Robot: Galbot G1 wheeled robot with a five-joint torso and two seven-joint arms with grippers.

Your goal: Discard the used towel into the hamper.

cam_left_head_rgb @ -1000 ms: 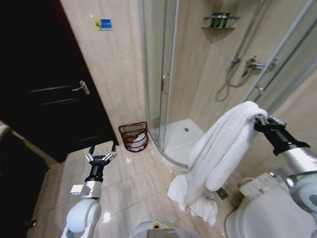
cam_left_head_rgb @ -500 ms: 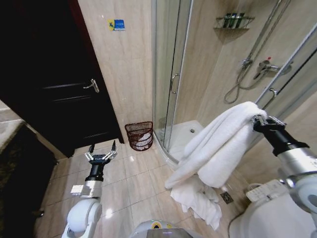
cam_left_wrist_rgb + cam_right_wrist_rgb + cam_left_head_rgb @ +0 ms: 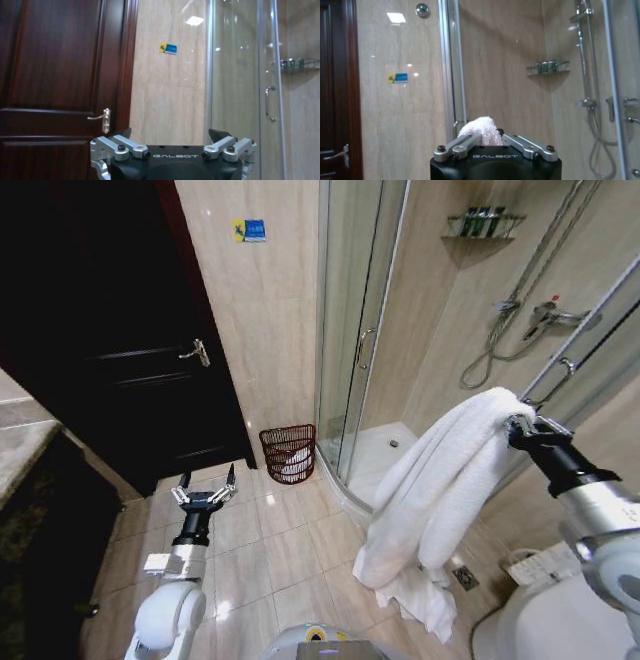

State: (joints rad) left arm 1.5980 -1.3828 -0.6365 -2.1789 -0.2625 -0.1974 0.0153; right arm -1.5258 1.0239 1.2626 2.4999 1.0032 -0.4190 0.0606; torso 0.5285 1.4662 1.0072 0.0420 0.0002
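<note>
A large white towel (image 3: 440, 490) hangs in long folds from my right gripper (image 3: 517, 424), which is shut on its top end at the right of the head view; its lower end trails near the floor. In the right wrist view a tuft of the towel (image 3: 481, 131) sticks up between the closed fingers of my right gripper (image 3: 491, 139). The hamper (image 3: 289, 453), a small dark reddish-brown wire basket with something white inside, stands on the floor against the wall between the door and the shower. My left gripper (image 3: 203, 491) is held low at the left, open and empty, with its fingers (image 3: 121, 135) spread.
A dark wooden door (image 3: 110, 340) with a lever handle is at the left. A curved glass shower cabin (image 3: 365, 330) stands to the right of the hamper. A white toilet (image 3: 560, 620) is at the lower right. Beige floor tiles (image 3: 280, 550) lie between me and the hamper.
The whole head view has shifted: door, hamper and shower have slid right and sit at about the same height in it. The towel has swung, its lower end hanging more gathered. The left arm holds its pose.
</note>
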